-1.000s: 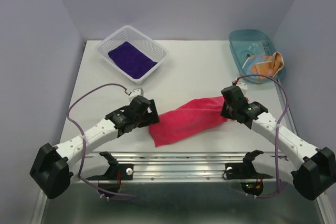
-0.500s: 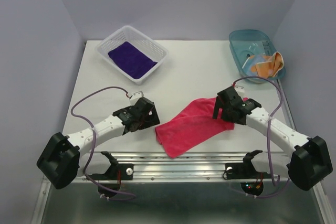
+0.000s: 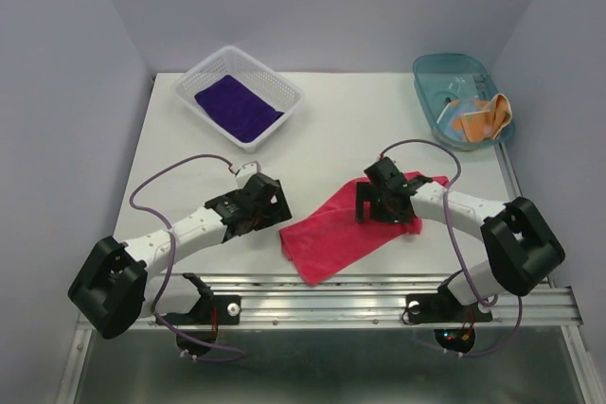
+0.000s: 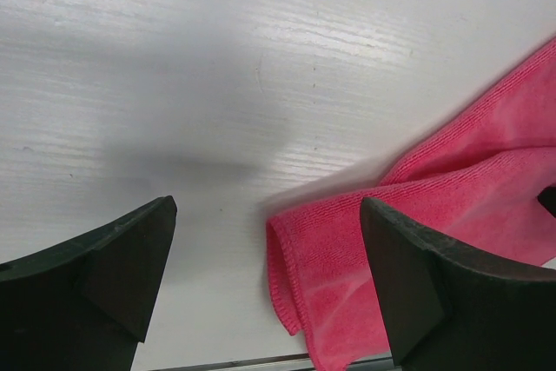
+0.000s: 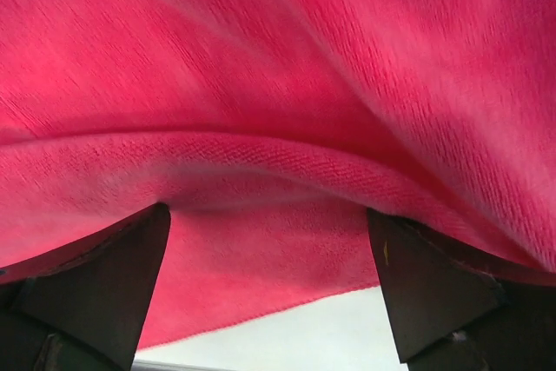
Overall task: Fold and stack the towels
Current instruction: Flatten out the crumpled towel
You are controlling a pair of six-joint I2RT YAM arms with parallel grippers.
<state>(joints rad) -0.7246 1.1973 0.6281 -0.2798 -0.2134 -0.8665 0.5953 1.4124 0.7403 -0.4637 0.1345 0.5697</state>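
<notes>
Pink-red towel (image 3: 331, 234) under R gripper (image 3: 385, 214), beside L gripper (image 3: 276, 203); both wide, R perhaps touching.

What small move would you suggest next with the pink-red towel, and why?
Probably lower the left gripper slightly and close it on the left corner of the soft pink-red cloth towel: its open jaws straddle that corner on the white table, and the open right gripper hovers over the towel's middle.

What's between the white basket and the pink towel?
Just bare table, as the top view shows; nothing sits between the white basket and the pink towel.
</notes>
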